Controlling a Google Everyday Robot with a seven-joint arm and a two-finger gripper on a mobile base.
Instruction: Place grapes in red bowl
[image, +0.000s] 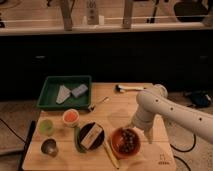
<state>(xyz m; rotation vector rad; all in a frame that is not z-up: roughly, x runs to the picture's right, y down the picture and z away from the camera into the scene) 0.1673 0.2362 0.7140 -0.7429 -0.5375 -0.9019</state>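
The red bowl (116, 145) stands on the wooden table near its front edge, right of the black dish (91, 136). The grapes (129, 141), a dark bunch, lie inside the bowl. My gripper (140, 131) hangs at the end of the white arm (165, 107) just above the bowl's right rim, pointing down. Its fingers are spread apart and hold nothing.
A green tray (50, 95) with two grey pieces sits at the back left. A white cup with orange contents (71, 116), a green cup (46, 126) and a metal cup (49, 146) stand at the left. A spoon (100, 102) and a black-headed tool (124, 88) lie further back.
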